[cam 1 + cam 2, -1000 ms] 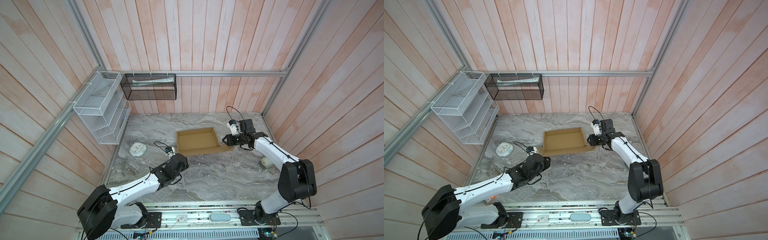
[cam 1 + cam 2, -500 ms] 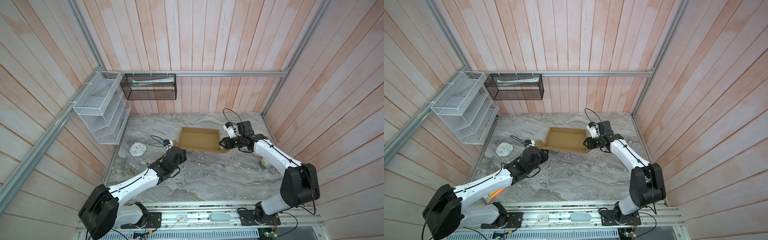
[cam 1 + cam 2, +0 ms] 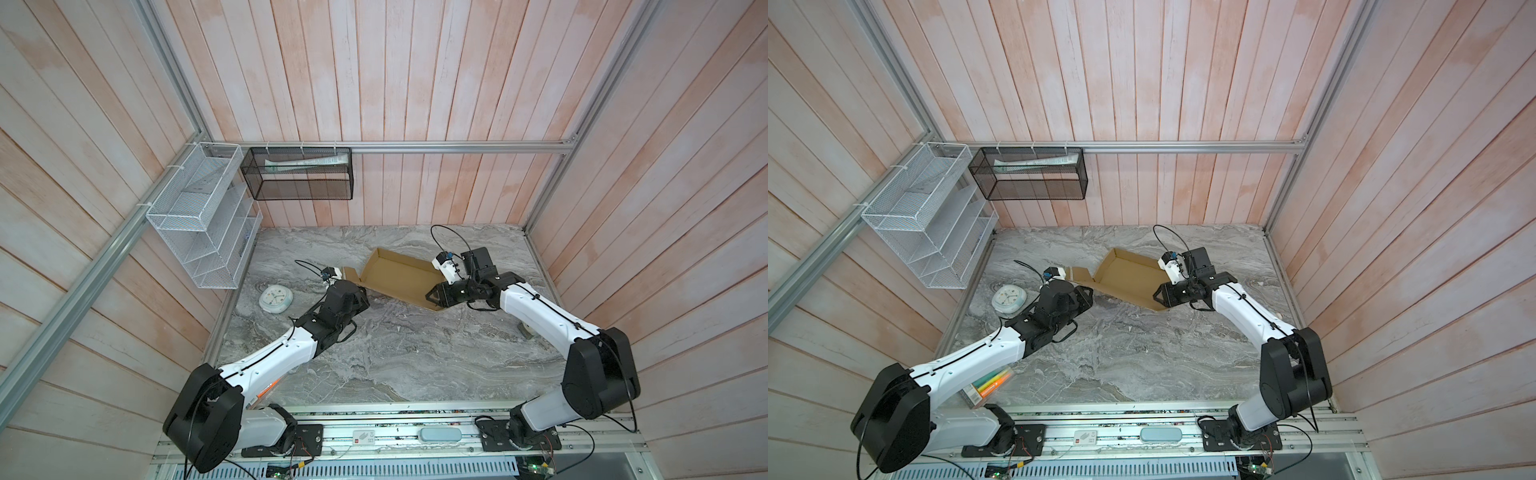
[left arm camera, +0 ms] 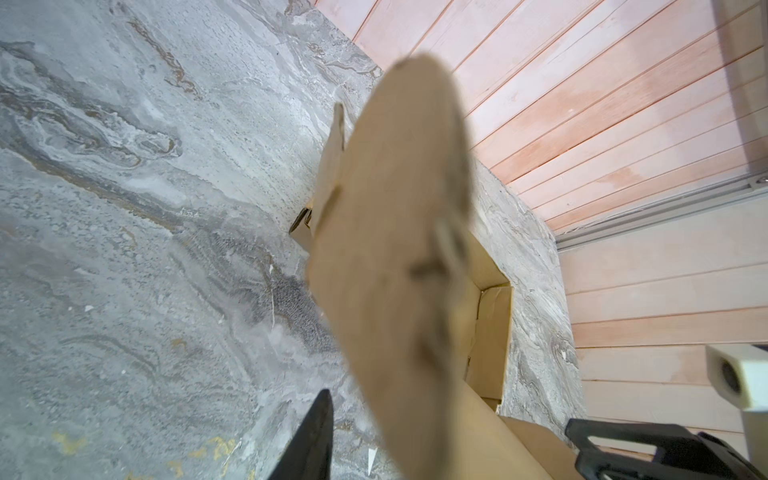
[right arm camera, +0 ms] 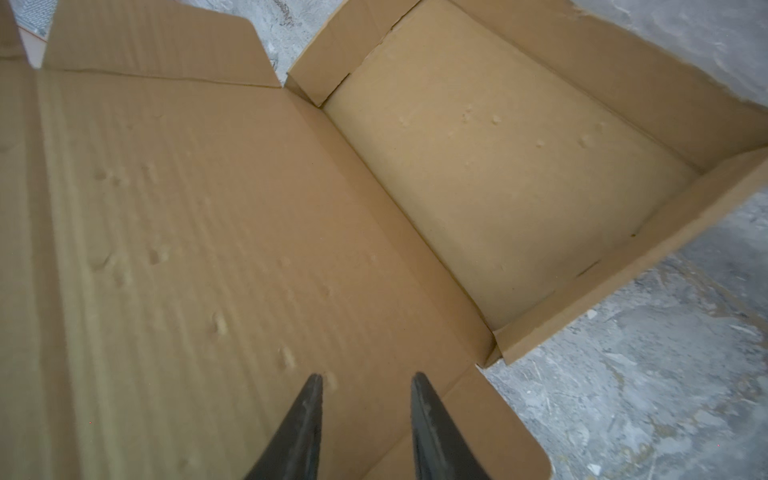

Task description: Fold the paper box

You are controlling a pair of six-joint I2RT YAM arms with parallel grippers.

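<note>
Paper box (image 3: pixel 399 278): lid (image 5: pixel 187 228) open; right gripper (image 5: pixel 365 378) parted above lid, wrist view only; left gripper (image 3: pixel 356 292) at flap (image 4: pixel 395 208), grip indiscernible.

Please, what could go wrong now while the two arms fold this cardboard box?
1. The right gripper stands open over the lid panel of the paper box, holding nothing, so a push may slide the box on the marble table.
2. The left gripper is at an end flap; the grip is unclear, so the flap may slip or crease wrongly.
3. The clock lies near the left arm and may get knocked.
</note>
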